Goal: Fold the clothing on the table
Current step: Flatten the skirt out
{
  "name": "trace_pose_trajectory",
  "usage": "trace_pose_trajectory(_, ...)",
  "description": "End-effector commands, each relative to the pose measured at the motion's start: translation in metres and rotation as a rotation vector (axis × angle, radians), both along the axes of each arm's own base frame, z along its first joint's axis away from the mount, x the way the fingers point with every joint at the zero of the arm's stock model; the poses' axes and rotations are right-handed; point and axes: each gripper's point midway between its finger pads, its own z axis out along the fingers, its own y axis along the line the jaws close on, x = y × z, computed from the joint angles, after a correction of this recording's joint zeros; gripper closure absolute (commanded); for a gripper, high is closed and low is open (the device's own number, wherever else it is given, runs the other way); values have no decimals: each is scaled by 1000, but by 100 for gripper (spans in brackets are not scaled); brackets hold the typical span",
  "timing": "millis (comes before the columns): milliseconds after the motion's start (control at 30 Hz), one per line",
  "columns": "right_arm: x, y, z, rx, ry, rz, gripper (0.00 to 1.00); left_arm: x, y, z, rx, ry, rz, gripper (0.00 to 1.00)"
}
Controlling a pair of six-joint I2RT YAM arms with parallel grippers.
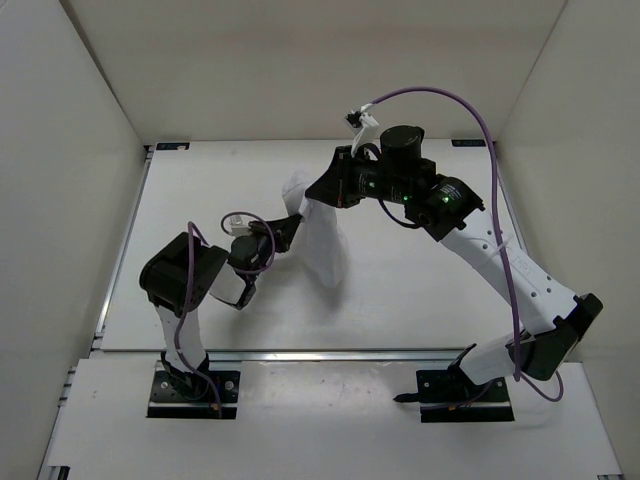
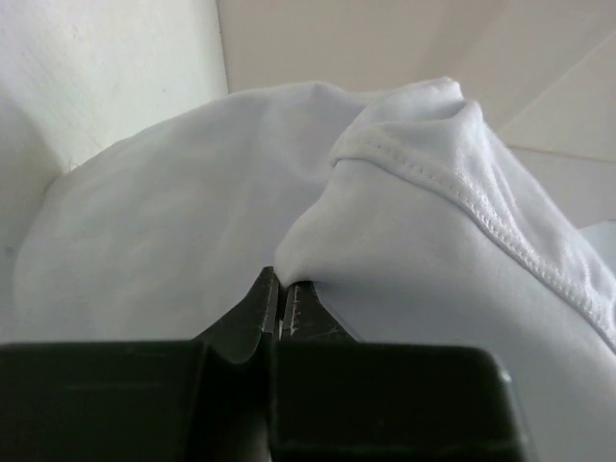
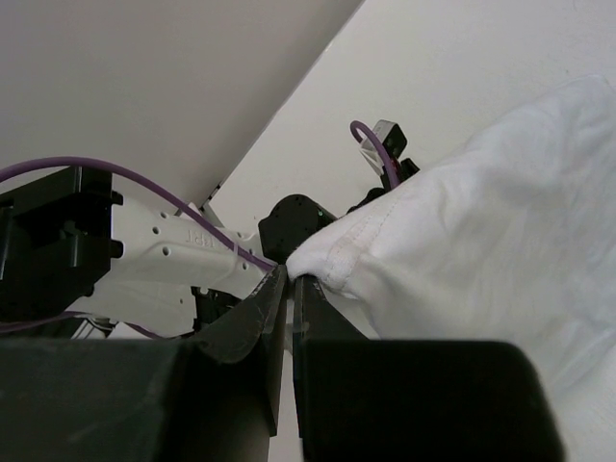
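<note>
Top external shot, biggest first: white desk (image 1: 420, 300) boxed in by white walls (image 1: 60, 150). The clothing (image 1: 325, 245) is mid-desk, a bit left of centre, bunched into a long strip. Which way would you say it runs? /mika

Far-to-near, leaning slightly right as it comes toward the near edge. The far end is the high, gathered one. The near end trails down, and I can't tell if it touches the desk. /jo

And the pincers? /mika

Both pinched together on fabric. The right pincer (image 1: 325, 192) bites the far end and the left pincer (image 1: 288, 228) grabs the left side just below it, so they're near each other. The wrist cams show a thin fold squeezed in each one. /jo
</note>
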Motion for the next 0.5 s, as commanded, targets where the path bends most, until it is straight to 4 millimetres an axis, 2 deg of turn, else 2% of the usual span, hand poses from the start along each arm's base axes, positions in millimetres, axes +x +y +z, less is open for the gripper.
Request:
trace_pose_trajectory(0,-9,-4,47,101,-104,4,100,-28,29,138,-218,-497,22,100)
trace_pose_trajectory(33,-6,-8,45,96,-98,-5,100,-29,33,144,-201,-514,24,100)
trace_pose_trajectory(133,7,-23,37,60,-92,-64,100,-24,39,136,-84,-456,-18,100)
trace_pose_trajectory(167,17,-35,35,50,-95,-101,100,-22,43,134,-3,-436,-20,100)
trace_pose_trajectory(200,25,-46,28,35,-90,-136,100,-29,50,151,26,-469,-12,100)
trace_pose_trajectory(233,28,-53,30,31,-109,-145,100,-18,53,139,137,-421,-18,100)
trace_pose_trajectory(267,38,-68,25,17,-98,-190,100,-18,55,133,255,-375,-29,100)
trace_pose_trajectory(300,47,-79,15,-6,-85,-224,100,-21,61,160,306,-429,-25,100)
trace_pose_trajectory(333,47,-89,15,-5,-90,-234,100,-15,65,149,404,-354,-39,100)
trace_pose_trajectory(367,57,-102,13,-8,-84,-268,100,-17,74,140,478,-306,-48,100)
trace_pose_trajectory(400,63,-115,7,-11,-71,-290,100,-22,74,144,502,-284,-68,100)
trace_pose_trajectory(467,68,-127,1,-23,-75,-304,100,-28,81,149,547,-281,-83,100)
